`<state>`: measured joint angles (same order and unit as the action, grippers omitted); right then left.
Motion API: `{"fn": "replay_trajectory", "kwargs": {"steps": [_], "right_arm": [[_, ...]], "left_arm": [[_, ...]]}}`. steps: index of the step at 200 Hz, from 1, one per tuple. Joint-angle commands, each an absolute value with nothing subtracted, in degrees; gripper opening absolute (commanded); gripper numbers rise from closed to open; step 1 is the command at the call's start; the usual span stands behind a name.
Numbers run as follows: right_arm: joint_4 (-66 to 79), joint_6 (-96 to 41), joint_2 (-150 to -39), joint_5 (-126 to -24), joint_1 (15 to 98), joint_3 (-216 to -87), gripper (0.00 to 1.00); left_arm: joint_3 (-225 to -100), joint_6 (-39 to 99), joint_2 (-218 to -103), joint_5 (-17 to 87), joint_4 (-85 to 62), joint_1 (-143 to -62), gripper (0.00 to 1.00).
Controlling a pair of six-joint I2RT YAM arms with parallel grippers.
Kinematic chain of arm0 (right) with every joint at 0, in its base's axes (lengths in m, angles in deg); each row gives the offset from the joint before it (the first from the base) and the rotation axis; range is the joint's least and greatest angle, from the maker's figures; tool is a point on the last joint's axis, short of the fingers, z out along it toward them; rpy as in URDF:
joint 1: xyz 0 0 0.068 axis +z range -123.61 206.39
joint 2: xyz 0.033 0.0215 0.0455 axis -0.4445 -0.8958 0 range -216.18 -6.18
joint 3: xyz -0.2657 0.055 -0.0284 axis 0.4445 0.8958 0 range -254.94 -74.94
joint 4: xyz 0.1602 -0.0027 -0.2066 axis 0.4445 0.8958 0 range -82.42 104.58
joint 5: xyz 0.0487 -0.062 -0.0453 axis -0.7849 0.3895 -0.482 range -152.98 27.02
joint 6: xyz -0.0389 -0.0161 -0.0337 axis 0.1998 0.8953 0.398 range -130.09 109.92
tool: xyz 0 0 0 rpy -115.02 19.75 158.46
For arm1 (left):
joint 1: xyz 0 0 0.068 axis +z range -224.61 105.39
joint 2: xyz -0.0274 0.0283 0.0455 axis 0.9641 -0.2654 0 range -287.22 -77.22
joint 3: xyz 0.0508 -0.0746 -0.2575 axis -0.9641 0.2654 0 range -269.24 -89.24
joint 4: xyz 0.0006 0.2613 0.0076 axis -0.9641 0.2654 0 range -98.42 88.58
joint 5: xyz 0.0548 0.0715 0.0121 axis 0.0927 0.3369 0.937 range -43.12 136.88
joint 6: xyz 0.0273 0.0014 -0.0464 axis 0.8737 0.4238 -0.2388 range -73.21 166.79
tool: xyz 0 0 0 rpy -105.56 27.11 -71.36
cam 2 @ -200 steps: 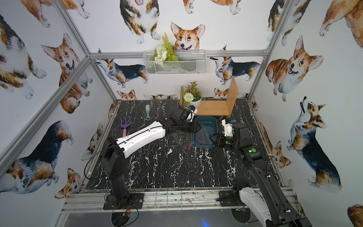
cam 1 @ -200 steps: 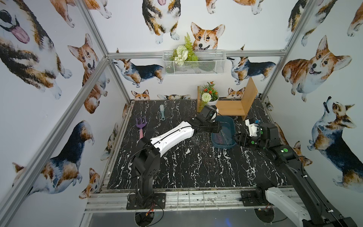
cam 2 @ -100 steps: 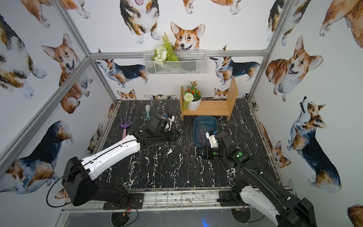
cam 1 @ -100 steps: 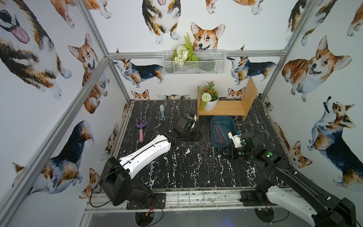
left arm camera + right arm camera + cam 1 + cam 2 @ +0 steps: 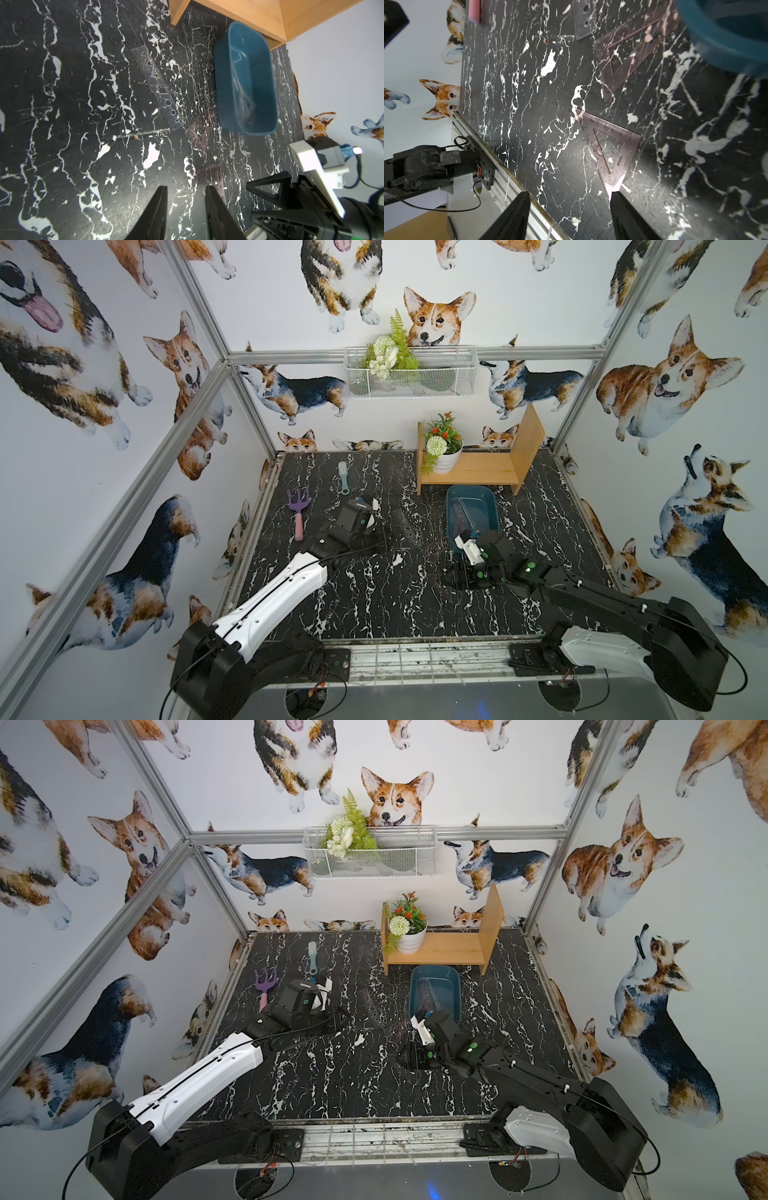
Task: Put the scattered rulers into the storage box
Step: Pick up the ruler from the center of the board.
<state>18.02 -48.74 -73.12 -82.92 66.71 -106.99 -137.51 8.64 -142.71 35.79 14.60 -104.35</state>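
The teal storage box (image 5: 451, 514) (image 5: 457, 994) stands in front of the wooden shelf, with clear rulers (image 5: 243, 99) lying inside it. On the black marble table a long clear straight ruler (image 5: 155, 87) lies left of the box. Two purple-tinted triangular set squares lie near it, one (image 5: 633, 52) by the box's front corner, the other (image 5: 608, 149) closer to the table's front. My right gripper (image 5: 569, 195) (image 5: 461, 578) hangs open just over that nearer set square, one finger at its corner. My left gripper (image 5: 186, 188) is open and holds nothing, left of the rulers.
A purple-and-pink toy fork (image 5: 298, 512) and a pale blue brush (image 5: 343, 477) lie at the back left. The wooden shelf (image 5: 478, 466) with a potted plant (image 5: 442, 448) stands behind the box. A wire basket (image 5: 409, 373) hangs on the back wall. The table's front rail (image 5: 508, 176) runs close to my right gripper.
Both arms have pulled back from the box. The left gripper has swung left across the table. The right gripper has dropped to the table in front of the box and opened wider.
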Motion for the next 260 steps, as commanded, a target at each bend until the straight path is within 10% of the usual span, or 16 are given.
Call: {"fn": "replay_trajectory", "kwargs": {"steps": [1,260], "right_arm": [[13.77,-48.44,-75.83,-81.8,67.52,-107.81,0.68],[5.76,-49.69,-91.7,-81.0,72.06,-110.53,0.66]], "left_arm": [[-135.83,7.87,-140.86,34.6,14.17,-103.76,0.37],[-131.43,6.36,-134.61,32.64,13.46,-102.21,0.39]]}}
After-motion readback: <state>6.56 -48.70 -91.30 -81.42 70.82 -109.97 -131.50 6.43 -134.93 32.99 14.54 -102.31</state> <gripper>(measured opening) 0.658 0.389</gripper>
